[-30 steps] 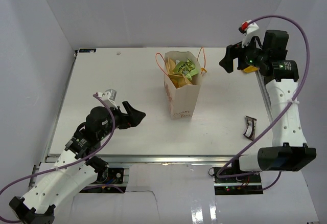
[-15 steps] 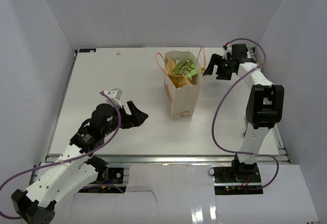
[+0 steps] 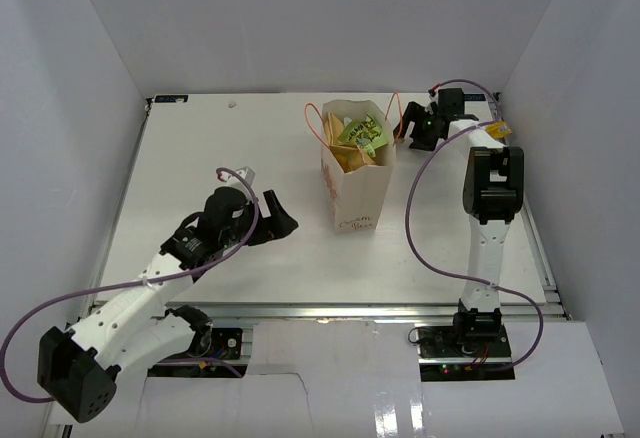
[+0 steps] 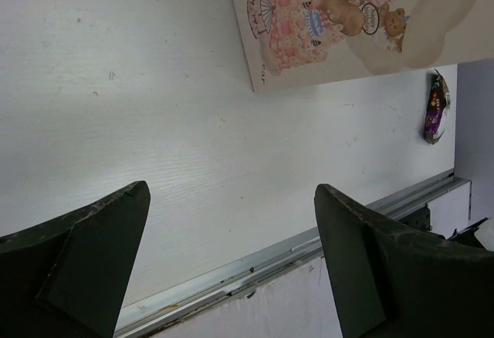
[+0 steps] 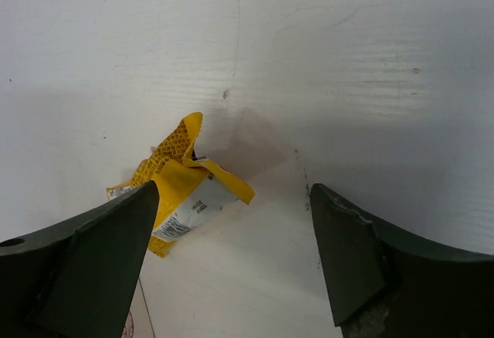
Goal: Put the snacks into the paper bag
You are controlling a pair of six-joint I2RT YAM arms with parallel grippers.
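The cream paper bag (image 3: 356, 183) stands upright mid-table, with a green packet (image 3: 362, 135) and a yellow chip bag (image 3: 346, 156) showing in its open top. Its printed front shows in the left wrist view (image 4: 347, 29). My right gripper (image 3: 411, 128) is open just right of the bag. In the right wrist view it (image 5: 234, 191) hangs over a small yellow packet (image 5: 177, 187) lying nearer its left finger. A yellow packet (image 3: 497, 130) lies at the right edge. My left gripper (image 3: 283, 216) (image 4: 231, 191) is open and empty, left of the bag. A dark packet (image 4: 434, 106) lies right of the bag, nearer the front rail.
White walls enclose the table on three sides. The metal front rail (image 4: 309, 245) runs just below my left gripper. The right arm's links (image 3: 488, 218) stretch along the right side of the table and hide the surface under them. The bag's orange cord handles (image 3: 395, 108) stick out.
My right arm has swung down and left from the far right corner to beside the bag. My left gripper has moved slightly toward the bag. The dark packet is now covered in the top view.
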